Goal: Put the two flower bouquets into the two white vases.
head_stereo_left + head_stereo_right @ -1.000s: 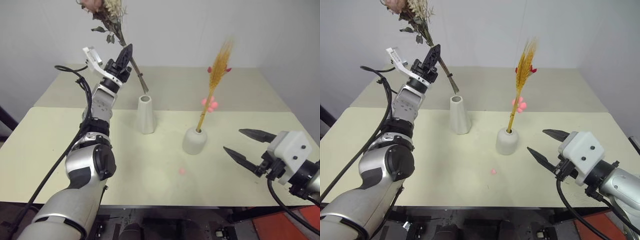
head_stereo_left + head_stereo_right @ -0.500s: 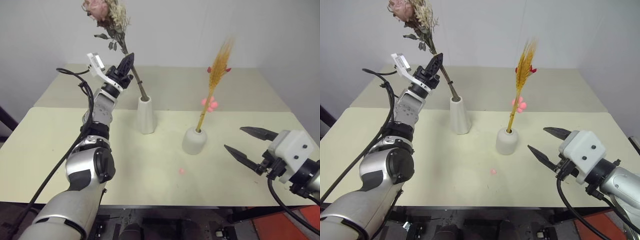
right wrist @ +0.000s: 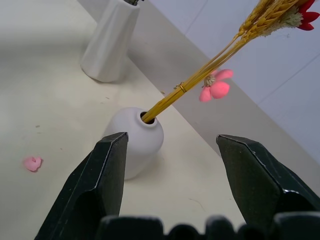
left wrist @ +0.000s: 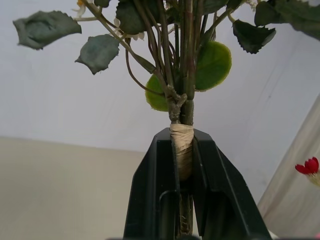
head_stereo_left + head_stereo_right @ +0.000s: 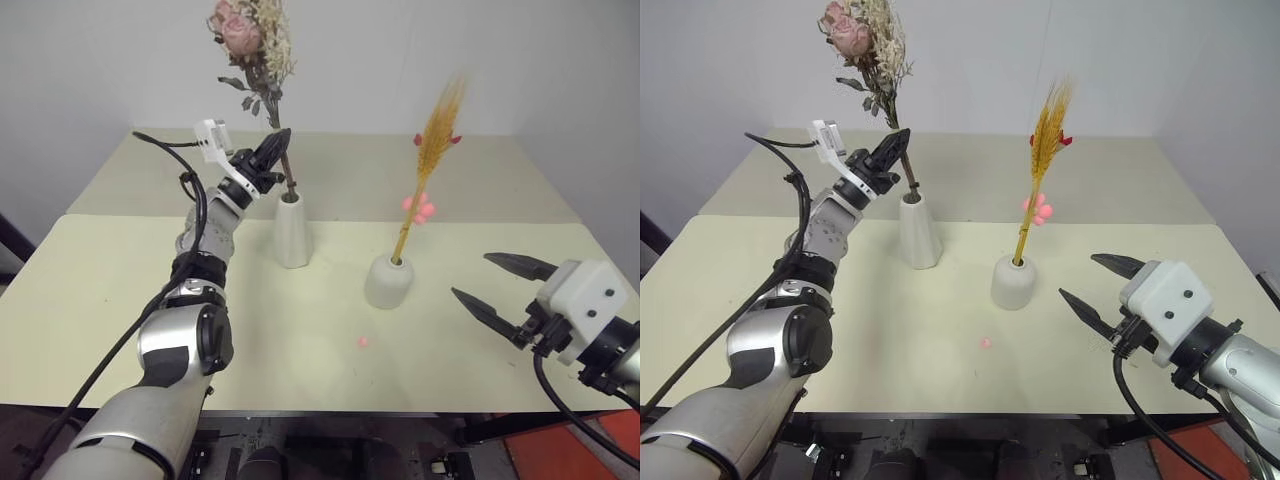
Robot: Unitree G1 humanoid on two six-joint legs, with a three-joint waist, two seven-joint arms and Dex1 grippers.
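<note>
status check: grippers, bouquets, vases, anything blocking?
Left gripper shut on bushy bouquet, stem ends in tall vase mouth. Right gripper open, empty. Wheat bouquet in squat vase. Loose pink petal on table; nothing blocking.

Both head cameras look down and forward over the desk [image 5: 330, 300]; each wrist camera sits close behind its end effector, the right one facing desk-ward, the left one facing the back wall.

two vases [image 5: 291, 232] [image 5: 388, 281], two bouquets [image 5: 250, 40] [image 5: 432, 160], one petal [image 5: 362, 342]
</note>
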